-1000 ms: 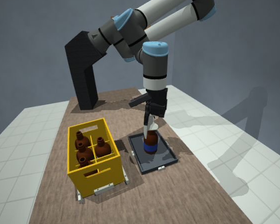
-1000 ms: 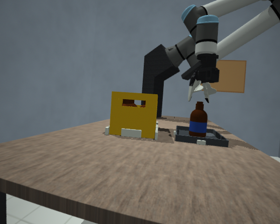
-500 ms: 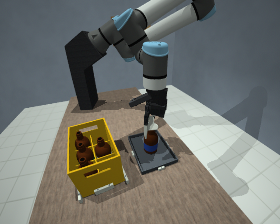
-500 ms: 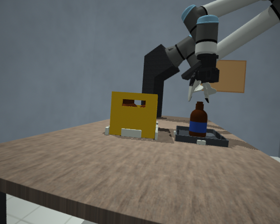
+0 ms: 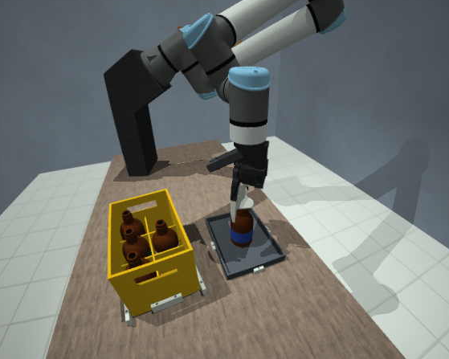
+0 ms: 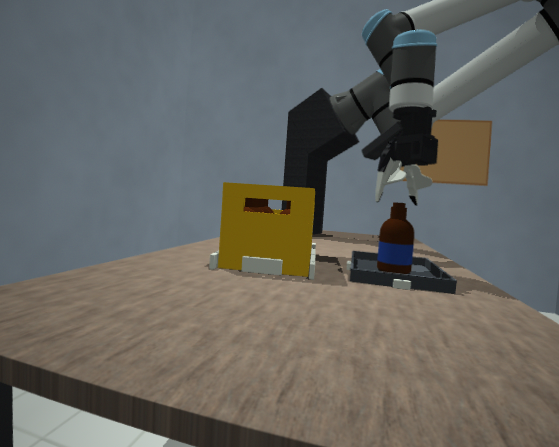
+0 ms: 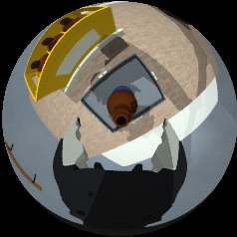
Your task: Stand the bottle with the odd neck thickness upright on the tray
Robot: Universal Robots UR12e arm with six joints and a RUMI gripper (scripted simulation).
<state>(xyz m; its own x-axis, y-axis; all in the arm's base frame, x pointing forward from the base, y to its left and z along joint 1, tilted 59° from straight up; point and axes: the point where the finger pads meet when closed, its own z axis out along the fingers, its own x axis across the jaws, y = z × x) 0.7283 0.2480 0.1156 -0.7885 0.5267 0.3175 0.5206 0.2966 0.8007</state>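
Observation:
A brown bottle with a blue label point(image 5: 242, 235) point(image 6: 395, 253) point(image 7: 122, 103) stands upright on the dark tray point(image 5: 247, 273) point(image 6: 426, 282) point(image 7: 157, 84). My gripper point(image 6: 396, 201) point(image 7: 120, 118) is open and empty, its fingertips apart just above the bottle's mouth in the exterior view. In the top view a finger hides the bottle's neck. Several brown bottles stand in the yellow crate point(image 5: 161, 286) point(image 6: 266, 239) point(image 7: 75, 57), one of them alone in the right row point(image 5: 165, 238). Which neck differs in thickness I cannot tell.
The crate stands left of the tray, with a gap between them. White blocks sit against the crate's foot point(image 5: 167, 303) point(image 6: 262, 265) and the tray's sides point(image 5: 259, 270) point(image 6: 401, 284). The robot's black pedestal point(image 5: 123, 120) point(image 6: 301, 149) stands at the back of the table.

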